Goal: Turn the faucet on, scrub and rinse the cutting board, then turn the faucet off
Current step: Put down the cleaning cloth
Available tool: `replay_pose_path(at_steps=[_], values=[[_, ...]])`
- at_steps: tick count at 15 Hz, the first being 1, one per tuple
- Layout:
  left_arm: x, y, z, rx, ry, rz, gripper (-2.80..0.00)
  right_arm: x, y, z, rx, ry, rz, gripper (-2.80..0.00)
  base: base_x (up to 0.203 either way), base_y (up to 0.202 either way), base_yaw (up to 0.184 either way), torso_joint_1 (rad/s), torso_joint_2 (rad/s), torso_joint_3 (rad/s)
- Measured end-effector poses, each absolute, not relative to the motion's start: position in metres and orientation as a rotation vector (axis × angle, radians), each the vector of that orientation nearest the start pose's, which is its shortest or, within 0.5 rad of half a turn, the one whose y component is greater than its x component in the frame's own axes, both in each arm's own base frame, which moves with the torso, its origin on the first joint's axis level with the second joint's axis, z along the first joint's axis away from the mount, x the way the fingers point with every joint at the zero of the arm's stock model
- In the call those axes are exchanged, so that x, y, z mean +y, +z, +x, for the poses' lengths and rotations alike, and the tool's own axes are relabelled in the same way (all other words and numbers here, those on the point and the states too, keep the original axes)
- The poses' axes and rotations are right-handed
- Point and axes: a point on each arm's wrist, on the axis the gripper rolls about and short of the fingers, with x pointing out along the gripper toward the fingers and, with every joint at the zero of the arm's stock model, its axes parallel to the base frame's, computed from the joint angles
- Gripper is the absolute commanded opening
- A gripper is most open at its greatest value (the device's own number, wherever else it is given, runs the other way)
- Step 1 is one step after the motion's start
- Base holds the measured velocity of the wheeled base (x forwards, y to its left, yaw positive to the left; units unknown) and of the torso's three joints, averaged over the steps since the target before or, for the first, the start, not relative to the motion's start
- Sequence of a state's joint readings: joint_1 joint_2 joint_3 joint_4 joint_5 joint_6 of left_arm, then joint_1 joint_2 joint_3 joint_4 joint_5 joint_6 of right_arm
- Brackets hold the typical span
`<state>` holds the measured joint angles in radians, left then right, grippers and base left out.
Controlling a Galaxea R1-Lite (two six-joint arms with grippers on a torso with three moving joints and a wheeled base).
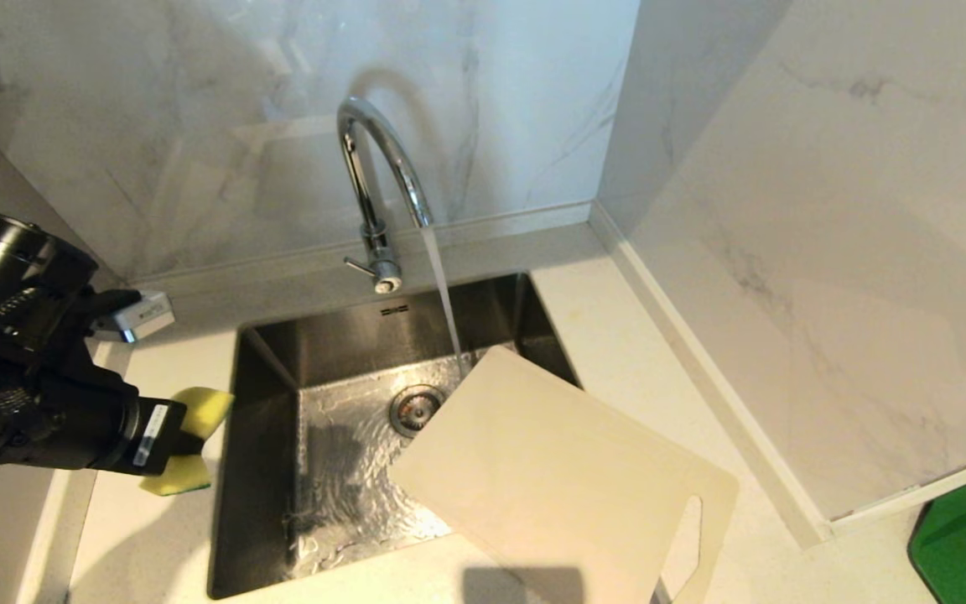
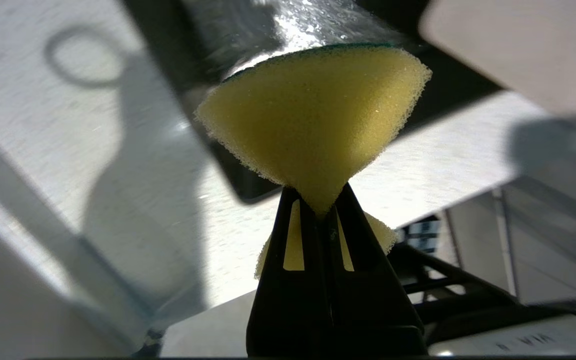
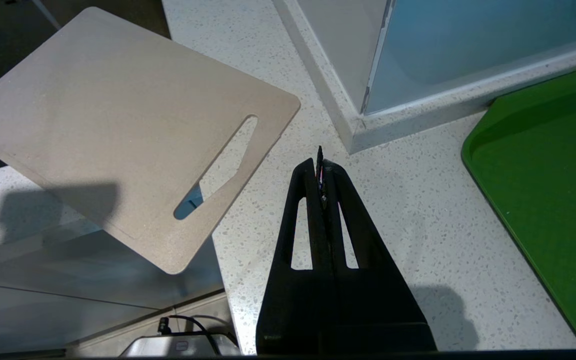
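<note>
left pincer (image 2: 324, 207) clenched on sponge (image 2: 313, 120) | cutting board (image 1: 558, 478) well right, across sink (image 1: 265, 470)

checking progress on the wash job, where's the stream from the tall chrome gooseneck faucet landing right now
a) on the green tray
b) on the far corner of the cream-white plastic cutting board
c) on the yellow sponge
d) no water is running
b: in the head view the stream from the chrome gooseneck faucet falls onto the far corner of the cream-white plastic cutting board, which leans over the steel sink; the yellow sponge is pinched in the left gripper, off to the side.
</note>
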<state>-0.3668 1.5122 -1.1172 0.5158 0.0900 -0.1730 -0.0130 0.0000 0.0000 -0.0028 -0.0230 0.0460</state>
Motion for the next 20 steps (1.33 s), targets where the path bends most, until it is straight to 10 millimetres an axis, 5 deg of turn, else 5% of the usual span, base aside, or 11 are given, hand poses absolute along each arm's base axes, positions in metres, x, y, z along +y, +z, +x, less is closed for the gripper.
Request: replay_pose_path(at_steps=[7, 16, 17, 20], values=[[-0.036, 0.173, 0.29, 1.079, 0.076, -0.035, -2.8, 0.0, 0.076, -0.023, -0.004, -0.036, 0.046, -2.8, 0.0, 0.0, 0.0, 0.0, 0.0, 0.0], [0.02, 0.133, 0.345, 1.127, 0.214, -0.142, -2.8, 0.0, 0.076, -0.023, -0.004, -0.036, 0.046, -2.8, 0.0, 0.0, 0.0, 0.0, 0.0, 0.0], [0.024, 0.131, 0.351, 1.125, 0.221, -0.145, 0.0, 0.0, 0.076, -0.023, -0.004, -0.036, 0.046, -2.8, 0.0, 0.0, 0.0, 0.0, 0.0, 0.0], [0.033, 0.125, 0.36, 1.13, 0.225, -0.132, 0.0, 0.0, 0.076, -0.023, -0.004, -0.036, 0.046, -2.8, 0.0, 0.0, 0.0, 0.0, 0.0, 0.0]])
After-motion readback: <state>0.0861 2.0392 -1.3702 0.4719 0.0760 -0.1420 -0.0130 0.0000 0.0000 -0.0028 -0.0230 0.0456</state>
